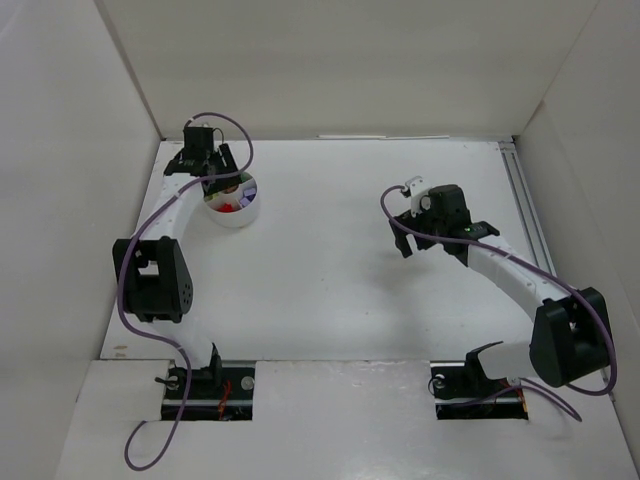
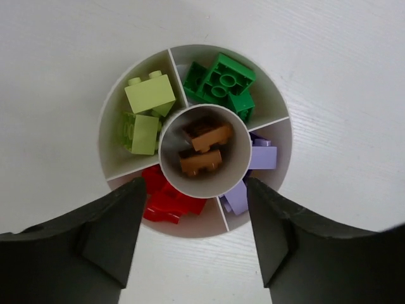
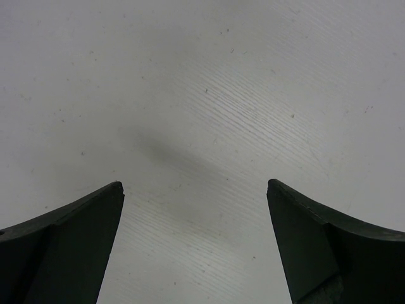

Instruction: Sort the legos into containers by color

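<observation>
The white round cup (image 2: 201, 220) holds the legos sorted by colour. Yellow-green bricks (image 2: 149, 95) lie upper left, green ones (image 2: 221, 82) at the top, purple ones (image 2: 262, 156) on the right and red ones (image 2: 166, 200) lower left. Two brown bricks (image 2: 202, 135) sit in the centre well. My left gripper (image 2: 195, 183) hangs open just above the cup's near side with nothing between its fingers. In the top view the left gripper (image 1: 214, 176) stands over the cup (image 1: 244, 216) at the far left. My right gripper (image 3: 195, 183) is open over bare table, seen mid-right in the top view (image 1: 402, 236).
White walls enclose the table on the left, back and right. A metal rail (image 1: 524, 205) runs along the right side. Purple cables loop along both arms. The arm bases (image 1: 205, 385) sit at the near edge.
</observation>
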